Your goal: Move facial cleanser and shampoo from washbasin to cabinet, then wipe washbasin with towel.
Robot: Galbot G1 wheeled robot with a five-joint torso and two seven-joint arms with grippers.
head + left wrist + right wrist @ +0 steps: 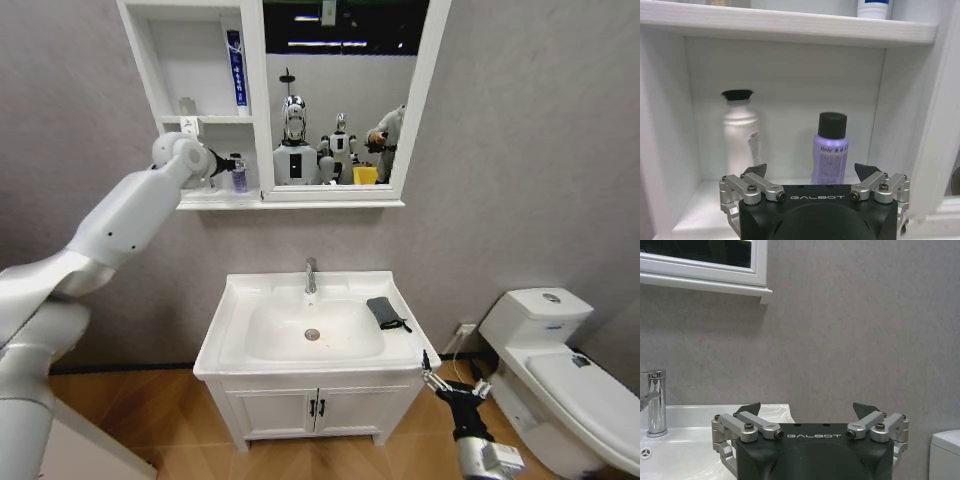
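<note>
**Washroom: left arm at cabinet shelf, right arm low beside basin**

Right gripper point(452, 382): low in the head view, just off the front right corner of the washbasin point(232, 340). Jaws spread wide with nothing between them, as the right wrist view shows; it faces the grey wall.

Washbasin: white, oval bowl with centre drain point(312, 334), chrome tap point(311, 275) at the back rim. Sits on a white two-door cupboard point(318, 407).

Towel point(385, 312): dark, folded, with a thin loop; lies on the basin's right rim, behind the right gripper.

Toilet point(560, 370): white, on the robot's right, apart from the basin.

Left gripper point(811, 176): raised to the cabinet point(255, 110), at the mouth of the lowest open shelf compartment. Jaws wide open, holding nothing, as the left wrist view shows.

Lowest compartment: a purple bottle point(830, 149) with a black cap stands upright, just beyond the left gripper and in line with the gap between its jaws. A white bottle point(741, 134) with a dark top stands upright beside it, nearer the compartment's side wall; the two are apart.

Upper compartment: a tall white and blue tube point(235, 68) stands against the mirror-side wall; a small grey item point(187, 105) stands on the same shelf, too small to identify.

Mirror point(340, 90): tall, white-framed, on the cabinet's right side above the basin.
</note>
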